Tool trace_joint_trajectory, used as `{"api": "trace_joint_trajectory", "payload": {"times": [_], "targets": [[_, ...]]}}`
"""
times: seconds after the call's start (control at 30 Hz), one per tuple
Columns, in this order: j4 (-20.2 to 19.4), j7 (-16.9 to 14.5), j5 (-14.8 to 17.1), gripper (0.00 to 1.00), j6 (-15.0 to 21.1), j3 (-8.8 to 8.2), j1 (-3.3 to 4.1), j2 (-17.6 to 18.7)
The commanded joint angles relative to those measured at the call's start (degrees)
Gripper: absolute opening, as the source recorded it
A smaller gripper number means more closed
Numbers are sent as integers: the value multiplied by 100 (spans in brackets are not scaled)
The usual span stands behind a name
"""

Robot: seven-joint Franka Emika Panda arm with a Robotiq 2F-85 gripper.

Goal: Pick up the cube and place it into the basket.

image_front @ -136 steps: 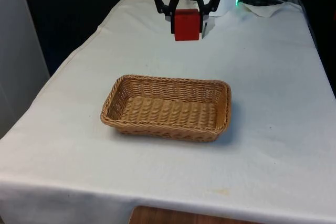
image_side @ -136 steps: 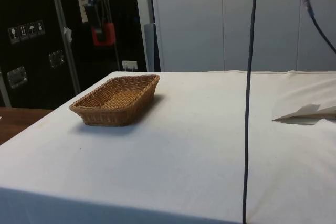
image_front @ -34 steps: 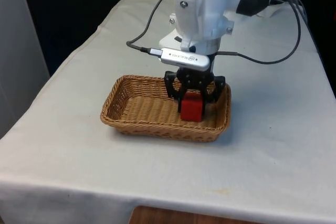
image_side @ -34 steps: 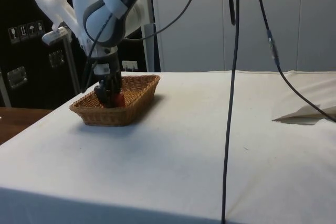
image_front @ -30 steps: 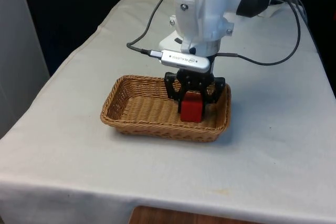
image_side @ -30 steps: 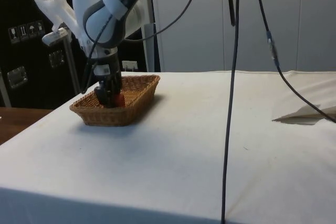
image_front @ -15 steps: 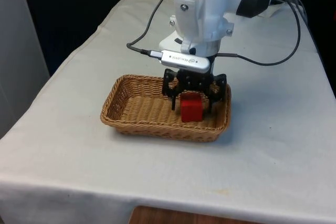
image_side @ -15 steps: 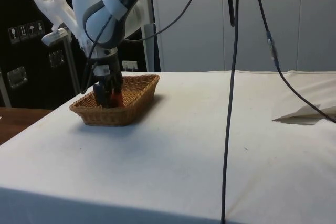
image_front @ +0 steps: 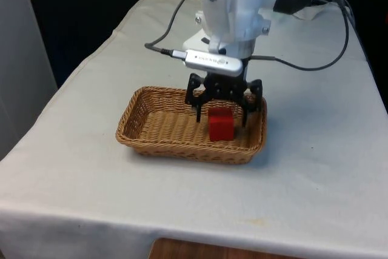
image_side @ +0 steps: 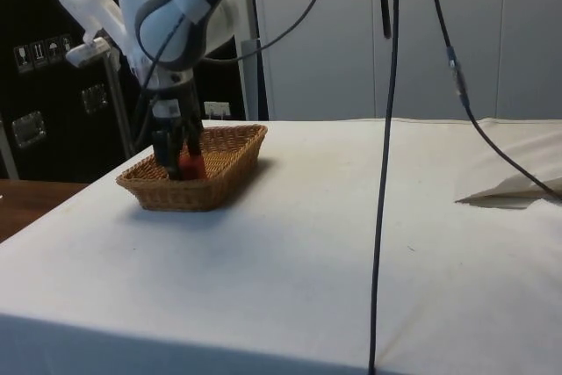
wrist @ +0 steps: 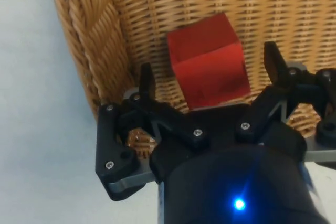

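The red cube (image_front: 220, 124) rests on the floor of the woven wicker basket (image_front: 151, 127), towards the end on the front view's right. My black gripper (image_front: 221, 117) hangs just over it, open, one finger on each side and clear of the cube's faces. From the wrist the cube (wrist: 209, 61) lies free between the spread fingers (wrist: 145, 80), close to the basket wall (wrist: 100, 35). Seen from the side, the cube (image_side: 192, 164) peeks out beside the gripper (image_side: 176, 162) inside the basket (image_side: 219, 177).
The white cloth spreads wide around the basket on every side. A crumpled white sheet (image_side: 514, 189) lies far off on the table in the side view. Black cables (image_side: 383, 164) hang down in front of the side camera.
The fingers have spread apart and let go of the cube, which now sits on the basket floor. The arm has moved down.
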Motion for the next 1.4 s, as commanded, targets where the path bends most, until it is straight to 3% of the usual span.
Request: {"api": "trace_joint_trajectory", "payload": {"times": [0.0, 0.43, 1.37], "targets": [[-52, 6, -29, 100, -80, -17, 23, -126], [-63, -17, -80, 100, -441, -29, 17, -550], [-34, -57, -97, 100, -888, -34, 11, -1094]]}}
